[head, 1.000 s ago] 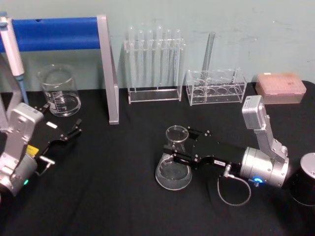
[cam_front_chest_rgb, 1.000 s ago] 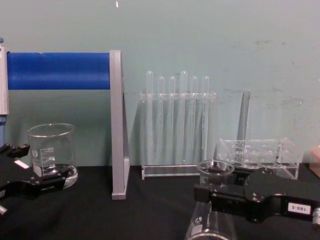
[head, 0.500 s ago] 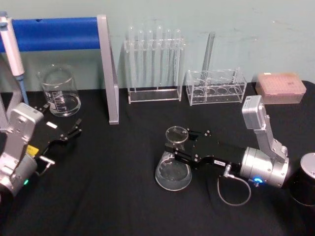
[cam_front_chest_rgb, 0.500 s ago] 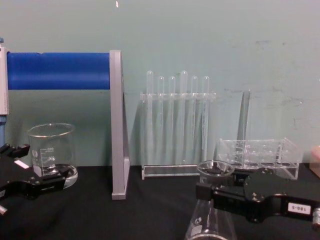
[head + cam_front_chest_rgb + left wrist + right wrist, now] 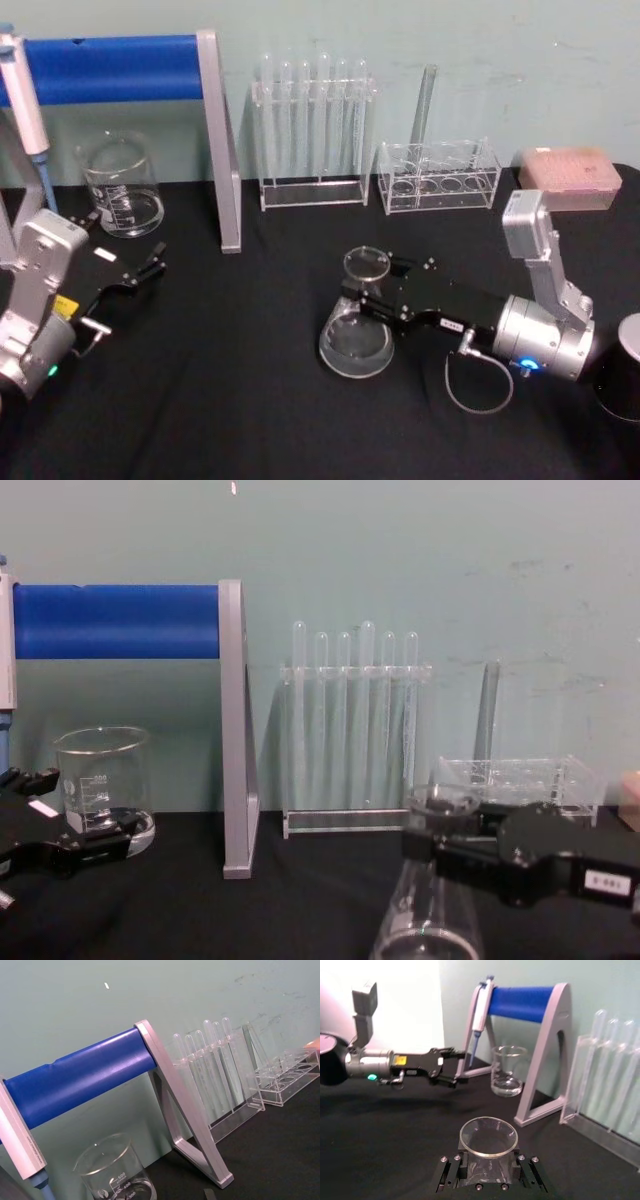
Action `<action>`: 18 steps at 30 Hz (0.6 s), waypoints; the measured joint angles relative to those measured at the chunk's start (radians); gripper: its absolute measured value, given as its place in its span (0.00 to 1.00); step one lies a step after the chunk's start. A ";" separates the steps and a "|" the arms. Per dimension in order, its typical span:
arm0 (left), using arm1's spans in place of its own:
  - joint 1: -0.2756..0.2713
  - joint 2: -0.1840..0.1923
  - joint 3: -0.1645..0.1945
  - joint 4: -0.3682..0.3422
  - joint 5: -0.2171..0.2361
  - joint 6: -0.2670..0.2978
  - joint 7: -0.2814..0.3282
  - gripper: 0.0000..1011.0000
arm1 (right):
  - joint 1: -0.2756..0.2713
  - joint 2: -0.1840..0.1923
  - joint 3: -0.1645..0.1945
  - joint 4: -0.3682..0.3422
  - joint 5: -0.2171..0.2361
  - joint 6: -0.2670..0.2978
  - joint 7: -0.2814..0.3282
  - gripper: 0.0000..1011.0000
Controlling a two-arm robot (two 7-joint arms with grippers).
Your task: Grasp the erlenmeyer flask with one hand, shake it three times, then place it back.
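Glass, smooth and brittle, the erlenmeyer flask (image 5: 352, 345) stands at centre frame over the black surface (image 5: 230, 400), its neck clenched between the right gripper's (image 5: 366, 288) fingers. It holds some water, so has some weight and is likely slippery; the neck under the flared rim is the sound hold. Whether its base touches down is unclear. The left gripper (image 5: 148, 268) idles at lower left, fingers spread.
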 joint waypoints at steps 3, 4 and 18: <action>0.000 0.000 0.000 0.000 0.000 0.000 0.000 0.99 | -0.013 0.001 0.017 -0.029 0.000 0.000 -0.032 0.44; 0.000 0.000 0.000 0.000 0.000 0.000 0.000 0.99 | -0.018 0.002 0.021 -0.037 -0.001 0.000 -0.042 0.44; 0.000 0.000 0.000 0.000 0.000 0.000 0.000 0.99 | -0.119 0.001 0.159 -0.257 -0.072 0.052 -0.331 0.44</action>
